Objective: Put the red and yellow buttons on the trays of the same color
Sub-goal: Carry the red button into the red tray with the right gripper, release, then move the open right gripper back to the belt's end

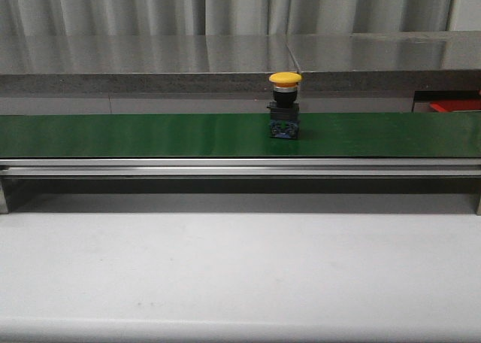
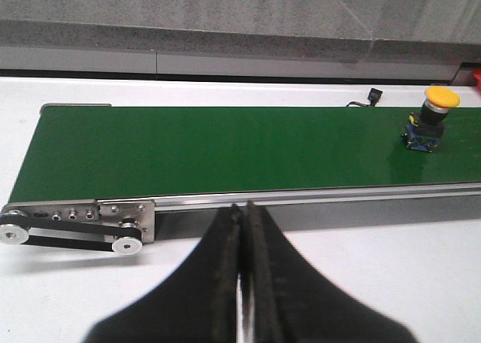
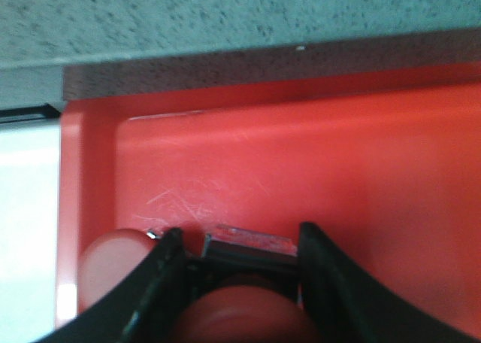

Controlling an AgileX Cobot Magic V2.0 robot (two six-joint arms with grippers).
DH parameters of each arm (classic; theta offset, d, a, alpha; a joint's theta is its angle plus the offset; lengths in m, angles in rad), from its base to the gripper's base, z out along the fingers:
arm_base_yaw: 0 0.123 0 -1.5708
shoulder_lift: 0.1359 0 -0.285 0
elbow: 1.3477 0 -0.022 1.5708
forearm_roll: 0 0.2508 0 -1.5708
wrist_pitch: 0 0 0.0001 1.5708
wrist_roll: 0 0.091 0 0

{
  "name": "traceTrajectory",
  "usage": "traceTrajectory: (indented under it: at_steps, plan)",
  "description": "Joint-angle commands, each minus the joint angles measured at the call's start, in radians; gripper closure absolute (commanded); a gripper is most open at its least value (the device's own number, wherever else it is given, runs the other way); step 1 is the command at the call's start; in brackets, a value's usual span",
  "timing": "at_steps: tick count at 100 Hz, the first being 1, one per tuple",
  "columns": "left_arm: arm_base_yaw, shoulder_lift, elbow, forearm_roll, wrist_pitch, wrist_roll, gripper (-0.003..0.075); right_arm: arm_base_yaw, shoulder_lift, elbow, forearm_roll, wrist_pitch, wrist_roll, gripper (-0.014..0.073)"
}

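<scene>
Pincer state first: the left pincer [image 2: 242, 230] hangs closed and empty above the pale surface [image 1: 240, 275], just short of the near rail of the green belt [image 2: 225, 147]. The right pincer [image 3: 237, 260] sits low inside the red tray [image 3: 316, 170], its jaws spread around a red button [image 3: 240, 313] with a dark block between them; whether they grip it, I cannot tell. Another rounded red cap [image 3: 109, 264] lies beside it, near the tray's wall. Farther off, a yellow button [image 1: 285, 102] stands upright on the belt, about midway across the belt's width, with long bare stretches of belt on either side. Beyond the belt runs a grey ledge [image 1: 240, 57].
</scene>
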Motion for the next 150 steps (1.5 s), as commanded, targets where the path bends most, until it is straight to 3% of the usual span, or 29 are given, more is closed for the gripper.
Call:
traceTrajectory:
  at_steps: [1,63,72,89,98,150]
  plan:
    - [-0.011,0.004,-0.026,-0.016,-0.069,-0.001,0.0739,-0.006,-0.050,-0.037,0.005,-0.076,-0.002,0.0496]
    - [-0.011,0.004,-0.026,-0.016,-0.069,-0.001,0.0739,-0.008,0.050,-0.036,0.004,-0.120,-0.002,0.0469]
    - [-0.011,0.004,-0.026,-0.016,-0.069,-0.001,0.0739,-0.008,0.050,-0.036,0.004,-0.125,-0.002,0.0389]
    - [-0.011,0.004,-0.026,-0.016,-0.069,-0.001,0.0739,-0.008,0.042,-0.037,0.004,-0.131,-0.002,0.0073]
    - [-0.011,0.004,-0.026,-0.016,-0.069,-0.001,0.0739,-0.008,0.028,-0.037,0.004,-0.128,-0.002,-0.0022]
    - [-0.011,0.004,-0.026,-0.016,-0.069,-0.001,0.0739,-0.007,-0.220,-0.037,-0.019,-0.056,-0.002,-0.0002]
